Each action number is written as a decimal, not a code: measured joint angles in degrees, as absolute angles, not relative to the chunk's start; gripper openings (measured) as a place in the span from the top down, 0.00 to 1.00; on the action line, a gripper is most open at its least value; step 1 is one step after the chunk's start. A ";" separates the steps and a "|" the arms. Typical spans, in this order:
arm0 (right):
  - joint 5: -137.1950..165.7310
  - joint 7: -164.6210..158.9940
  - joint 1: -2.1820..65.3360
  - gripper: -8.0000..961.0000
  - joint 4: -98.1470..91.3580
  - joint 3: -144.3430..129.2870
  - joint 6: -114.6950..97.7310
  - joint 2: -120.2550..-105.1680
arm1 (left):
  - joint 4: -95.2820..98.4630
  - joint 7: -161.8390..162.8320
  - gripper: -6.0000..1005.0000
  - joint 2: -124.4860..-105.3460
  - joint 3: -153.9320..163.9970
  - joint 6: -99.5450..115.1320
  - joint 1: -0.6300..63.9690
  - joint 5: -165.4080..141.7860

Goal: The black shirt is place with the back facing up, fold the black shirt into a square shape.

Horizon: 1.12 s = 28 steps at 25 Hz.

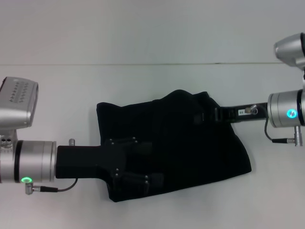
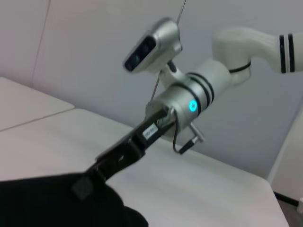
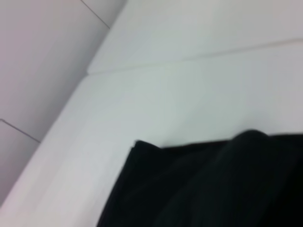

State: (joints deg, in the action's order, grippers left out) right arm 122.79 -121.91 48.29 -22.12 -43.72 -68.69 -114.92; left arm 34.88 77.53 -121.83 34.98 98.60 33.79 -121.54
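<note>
Right now the soft black short-sleeved shirt (image 1: 176, 143) lies partly folded mid-frame on the white worktop (image 1: 143, 81). My left end effector (image 1: 131, 160) sits over its lower-left edge, my right end effector (image 1: 205, 114) at its raised upper-right edge; the left is open, but I cannot tell the right one's grip against the black cloth. I'd judge this fold needs both edges carried level, then laid down flush.

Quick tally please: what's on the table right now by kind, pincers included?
Shirt: 1, black, partly folded, bunched on the white table.
Pincers: 2, the left pincer over the shirt's near-left part, the right pincer at its far edge.
Total: 3.
</note>
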 joint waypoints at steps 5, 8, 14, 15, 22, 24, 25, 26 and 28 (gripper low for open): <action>121.86 -121.72 48.13 0.95 -25.03 -43.64 -70.61 -114.73 | 36.13 78.63 0.06 -121.14 35.03 99.82 33.60 -123.40; 121.14 -121.72 48.15 0.95 -26.02 -43.57 -71.69 -114.22 | 36.53 79.21 0.06 -121.12 35.12 99.83 33.59 -125.13; 120.63 -122.21 48.18 0.94 -27.96 -42.85 -73.85 -113.46 | 37.50 80.76 0.06 -121.03 34.86 100.55 33.53 -126.26; 120.62 -122.25 48.15 0.94 -28.07 -42.63 -74.14 -113.31 | 37.50 80.91 0.06 -121.03 34.86 100.63 33.53 -126.28; 120.58 -122.99 46.85 0.94 -28.10 -42.35 -75.43 -112.14 | 37.53 82.30 0.06 -121.02 35.10 100.71 33.82 -126.34; 120.60 -123.05 46.36 0.94 -28.11 -42.35 -75.79 -111.94 | 37.53 82.67 0.06 -121.02 35.13 100.70 33.98 -126.34; 120.66 -123.08 46.06 0.94 -28.12 -42.35 -75.82 -111.84 | 37.53 82.92 0.06 -121.03 35.17 100.66 34.10 -126.33; 120.76 -123.11 45.72 0.94 -28.12 -42.36 -75.82 -111.72 | 37.53 83.15 0.06 -121.03 35.19 100.63 34.23 -126.33; 120.85 -123.12 45.29 0.93 -28.12 -42.45 -75.72 -111.52 | 37.53 83.61 0.06 -121.03 35.32 100.54 34.49 -126.33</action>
State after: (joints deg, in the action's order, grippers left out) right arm 120.85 -123.12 45.29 -28.12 -42.45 -75.72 -111.52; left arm 37.53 83.61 -121.03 35.32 100.54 34.49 -126.33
